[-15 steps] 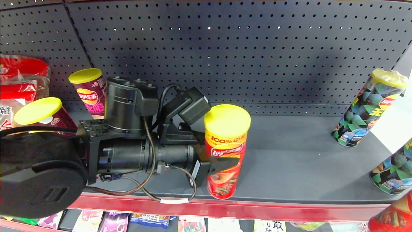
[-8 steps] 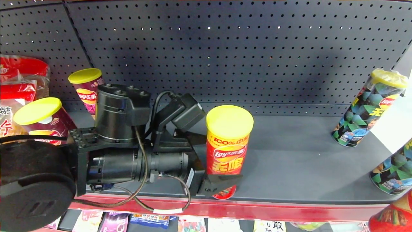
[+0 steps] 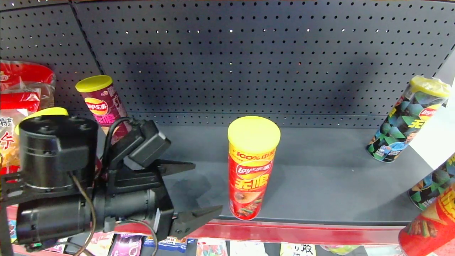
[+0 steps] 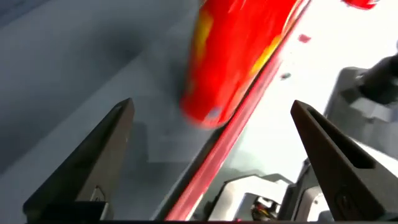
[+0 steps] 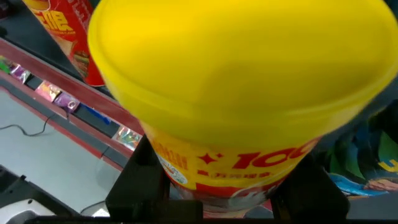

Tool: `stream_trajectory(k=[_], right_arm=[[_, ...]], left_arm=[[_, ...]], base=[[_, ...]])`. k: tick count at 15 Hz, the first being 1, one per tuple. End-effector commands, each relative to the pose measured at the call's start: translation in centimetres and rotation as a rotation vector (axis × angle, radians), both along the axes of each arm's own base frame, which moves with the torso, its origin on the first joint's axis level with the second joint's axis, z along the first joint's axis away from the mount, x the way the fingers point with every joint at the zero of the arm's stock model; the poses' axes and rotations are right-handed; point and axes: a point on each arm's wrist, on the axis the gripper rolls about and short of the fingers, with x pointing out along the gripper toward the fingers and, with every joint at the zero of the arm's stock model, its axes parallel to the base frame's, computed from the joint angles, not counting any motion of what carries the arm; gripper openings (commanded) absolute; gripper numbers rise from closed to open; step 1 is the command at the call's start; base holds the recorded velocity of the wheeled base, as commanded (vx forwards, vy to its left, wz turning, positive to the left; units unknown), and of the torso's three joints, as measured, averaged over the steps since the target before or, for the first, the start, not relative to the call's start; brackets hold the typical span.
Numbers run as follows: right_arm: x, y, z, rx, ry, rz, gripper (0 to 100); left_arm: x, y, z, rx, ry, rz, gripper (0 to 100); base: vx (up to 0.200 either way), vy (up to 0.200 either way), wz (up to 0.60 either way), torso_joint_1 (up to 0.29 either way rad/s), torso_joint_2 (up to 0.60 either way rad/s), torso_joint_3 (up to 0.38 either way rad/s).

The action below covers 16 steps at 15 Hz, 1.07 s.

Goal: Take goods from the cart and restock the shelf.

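Risk: left gripper (image 3: 207, 186), jaws spread, could clip the red can (image 3: 253, 167) off the shelf edge (image 3: 302, 231); right gripper (image 5: 227, 186) pinched a second can (image 5: 242, 93)

A chip can (image 3: 253, 167) is standing at the front of the shelf (image 3: 320, 185), the left gripper (image 3: 208, 186) hanging left of it, a second can (image 3: 432, 224) far right.

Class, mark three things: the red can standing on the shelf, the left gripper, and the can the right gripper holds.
Shelf can (image 3: 253, 170): head view, on its label.
Left gripper (image 3: 208, 186): head view, midway between its open fingertips.
Held can (image 5: 242, 81): right wrist view, on its yellow lid.
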Motion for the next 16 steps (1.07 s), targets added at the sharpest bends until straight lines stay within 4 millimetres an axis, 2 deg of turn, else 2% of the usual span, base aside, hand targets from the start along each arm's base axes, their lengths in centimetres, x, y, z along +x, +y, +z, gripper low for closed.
stream_trajectory(k=[1,4,7,13,16], right_arm=[[1.7,0.5,-0.2,-0.027,0.051,0.018,0],[5.6,2.4,0.6,-0.012,-0.001,0.086,0],[10.2,5.0,0.5,-0.011,-0.003,0.147,0],[20.3,10.8,1.3,0.022,-0.055,0.190,0],[23.0,13.1,1.4,0.034,-0.057,0.244,0]], left_arm=[[-2.5,2.8,0.2,-0.017,-0.038,0.060,100],[-5.5,5.1,-1.2,-0.002,-0.047,0.109,100],[-7.3,6.5,-1.8,0.001,-0.057,0.130,100],[-7.8,6.9,-1.8,0.005,-0.071,0.162,100],[-7.7,7.0,-1.6,0.008,-0.085,0.197,100]], base=[[0.000,0.000,0.00,0.000,0.00,0.000],[0.000,0.000,0.00,0.000,0.00,0.000],[0.000,0.000,0.00,0.000,0.00,0.000],[0.000,0.000,0.00,0.000,0.00,0.000],[0.000,0.000,0.00,0.000,0.00,0.000]])
